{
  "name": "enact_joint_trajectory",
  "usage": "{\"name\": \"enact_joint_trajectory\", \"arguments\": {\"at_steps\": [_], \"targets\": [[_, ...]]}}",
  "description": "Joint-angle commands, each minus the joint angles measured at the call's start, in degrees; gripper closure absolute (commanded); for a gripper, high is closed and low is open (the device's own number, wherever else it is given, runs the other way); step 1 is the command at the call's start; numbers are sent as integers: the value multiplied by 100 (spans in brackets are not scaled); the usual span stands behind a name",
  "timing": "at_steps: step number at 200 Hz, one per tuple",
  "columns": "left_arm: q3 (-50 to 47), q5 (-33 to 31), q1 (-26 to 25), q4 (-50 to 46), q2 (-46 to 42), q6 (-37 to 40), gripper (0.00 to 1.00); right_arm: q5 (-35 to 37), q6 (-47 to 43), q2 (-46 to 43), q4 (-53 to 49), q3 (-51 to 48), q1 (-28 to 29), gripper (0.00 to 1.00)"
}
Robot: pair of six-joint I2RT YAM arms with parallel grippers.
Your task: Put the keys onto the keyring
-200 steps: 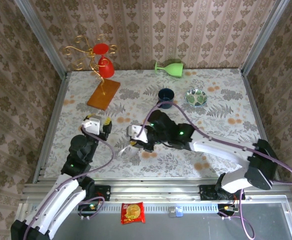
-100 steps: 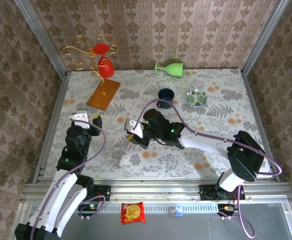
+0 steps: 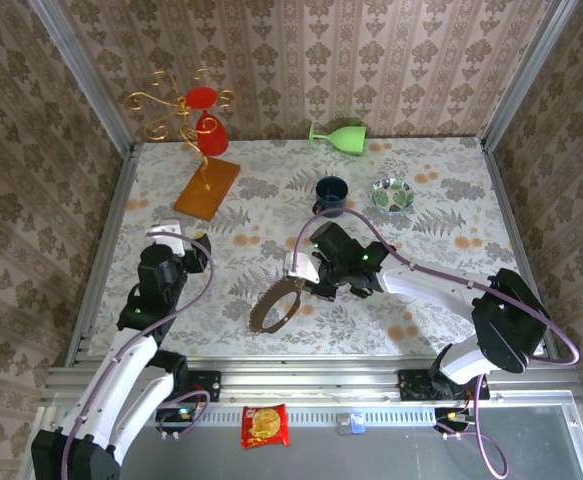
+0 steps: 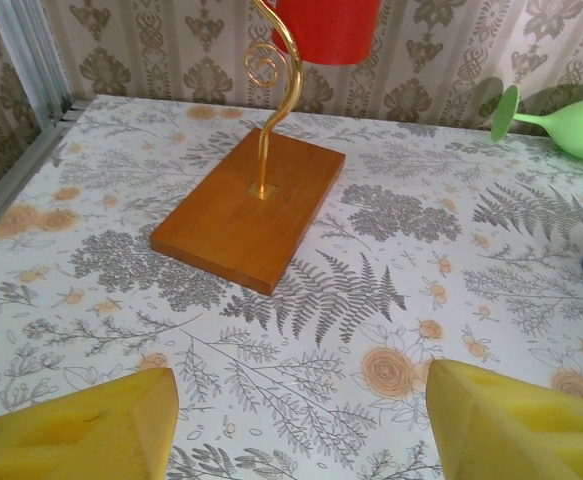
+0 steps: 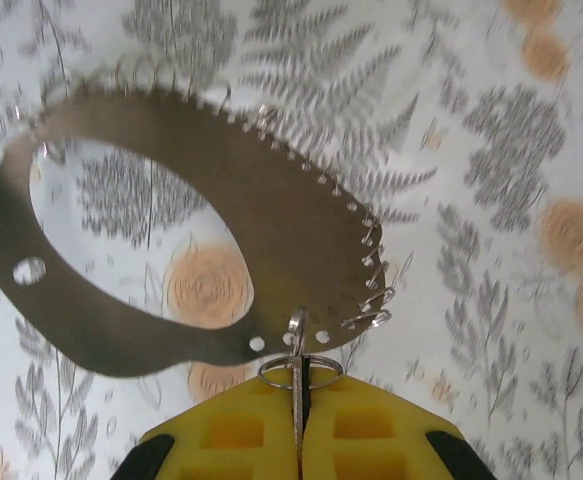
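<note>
One keyring [image 3: 274, 306], a flat silvery loop edged with small wire hooks, hangs in the air near the single blue mug [image 3: 331, 193], on its near-left side; the right gripper [image 5: 299, 400], pads pressed together, pinches one thin key [image 5: 298, 345], edge-on, at the loop's rim; further keys I cannot count; the left gripper [image 4: 296, 420], well left of the mug, gapes wide, holding nothing.
</note>
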Motion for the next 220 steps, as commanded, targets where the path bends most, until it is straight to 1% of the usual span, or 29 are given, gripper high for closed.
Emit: {"name": "enact_joint_trajectory", "arguments": {"at_steps": [1,14,52,72,102,126,149,155,171,193,217,220], "targets": [[238,200,35,-2,57,-134,33,580,-347,-33,-808,-66,104,100],[250,256,32,37,122,-136,33,748,-347,21,-1170,-69,182,100],[291,481,32,152,325,-142,33,1193,-238,195,-1801,-204,462,100],[306,579,-3,230,452,-142,33,1253,-114,242,-1905,-340,576,100],[358,647,-72,277,596,-90,33,1257,-39,406,-2046,-428,720,96],[361,647,-106,318,643,-68,33,1230,-53,617,-2144,-463,778,89],[379,661,-135,323,654,-7,33,1230,-107,682,-2225,-464,768,78],[387,665,-144,321,657,9,33,1250,-128,680,-2256,-470,767,74],[405,697,-173,323,693,60,33,1283,-157,609,-2302,-476,727,70],[443,759,-239,359,772,141,33,961,-51,218,-2219,-455,509,67],[476,790,-358,439,857,262,33,105,454,-529,-1712,-488,79,64],[476,793,-376,448,873,276,33,4,541,-746,-1615,-512,13,64]]}}
